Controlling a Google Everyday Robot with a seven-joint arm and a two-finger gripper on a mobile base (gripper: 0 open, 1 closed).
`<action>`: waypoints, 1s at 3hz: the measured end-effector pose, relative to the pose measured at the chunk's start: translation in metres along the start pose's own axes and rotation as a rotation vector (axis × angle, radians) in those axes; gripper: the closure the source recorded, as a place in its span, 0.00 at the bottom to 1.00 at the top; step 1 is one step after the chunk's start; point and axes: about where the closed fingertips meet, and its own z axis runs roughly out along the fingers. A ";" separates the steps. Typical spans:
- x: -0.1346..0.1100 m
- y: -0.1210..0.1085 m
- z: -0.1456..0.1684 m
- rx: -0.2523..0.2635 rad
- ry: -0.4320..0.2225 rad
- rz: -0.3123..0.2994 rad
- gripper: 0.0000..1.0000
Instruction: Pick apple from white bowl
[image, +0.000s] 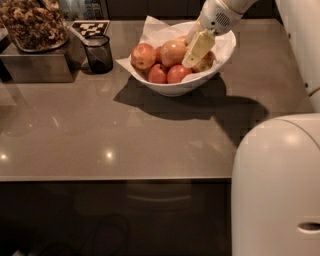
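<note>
The white bowl (215, 72) stands on the far middle of the grey counter, lined with crumpled white paper. It holds several red-orange apples; the largest, with a pale patch, (171, 52) lies on top in the middle. My gripper (196, 51) reaches down from the upper right into the bowl, its pale yellow fingers (199, 48) right beside that top apple and over the apples on the right side. Part of the right-hand apples is hidden behind the fingers.
A small dark see-through cup (98, 53) stands left of the bowl. A metal box (35, 67) topped with a clear glass jar of brown dried goods sits at the far left. A black-and-white marker tag (90, 27) lies behind the cup. My white body (277, 190) fills the lower right.
</note>
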 end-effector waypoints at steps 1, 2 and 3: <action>0.016 -0.004 0.001 -0.007 0.055 0.017 0.36; 0.022 -0.008 0.005 -0.012 0.063 0.019 0.36; 0.026 -0.012 0.016 -0.031 0.058 0.024 0.36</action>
